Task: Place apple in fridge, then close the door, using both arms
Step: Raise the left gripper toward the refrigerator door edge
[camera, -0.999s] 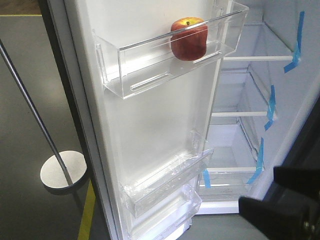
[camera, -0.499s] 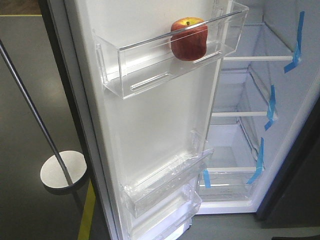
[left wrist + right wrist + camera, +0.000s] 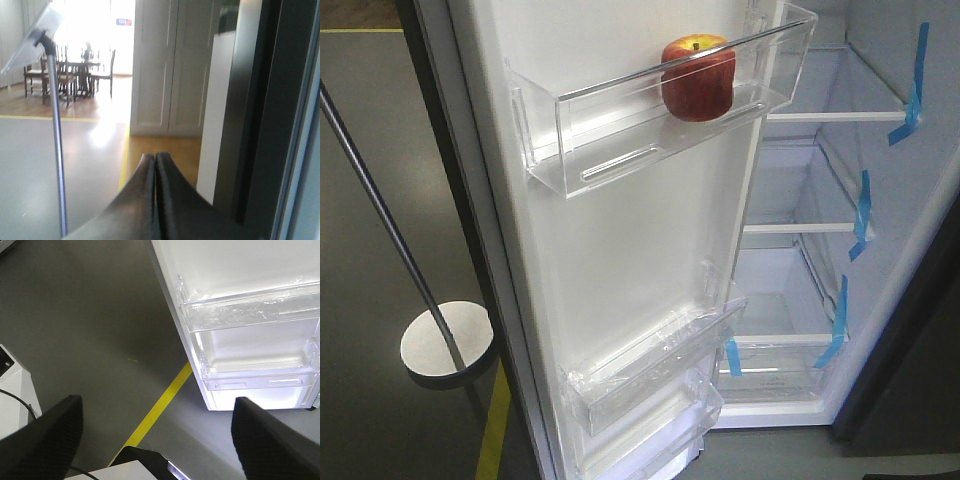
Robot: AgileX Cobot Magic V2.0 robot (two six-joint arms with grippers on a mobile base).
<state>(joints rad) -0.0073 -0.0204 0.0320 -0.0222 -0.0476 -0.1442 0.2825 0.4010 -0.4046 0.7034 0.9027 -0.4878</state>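
- Since the apple (image 3: 698, 78) sits in the door bin (image 3: 590, 130), closing remains
- Left end effector (image 3: 155, 161), pressed together, should push the door (image 3: 620, 260) gently
- Right end effector (image 3: 157, 407), spread, should keep clear

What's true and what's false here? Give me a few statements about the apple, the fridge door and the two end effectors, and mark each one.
1. The apple sits in the top clear bin on the inner face of the door. True.
2. The door is shut. False: it stands open, and the white shelves of the fridge are in view.
3. The left end effector is shut on nothing. True.
4. The right end effector grips the apple. False: it is open, with only floor between its fingers.
5. Strips of blue tape mark the fridge's inner wall. True.
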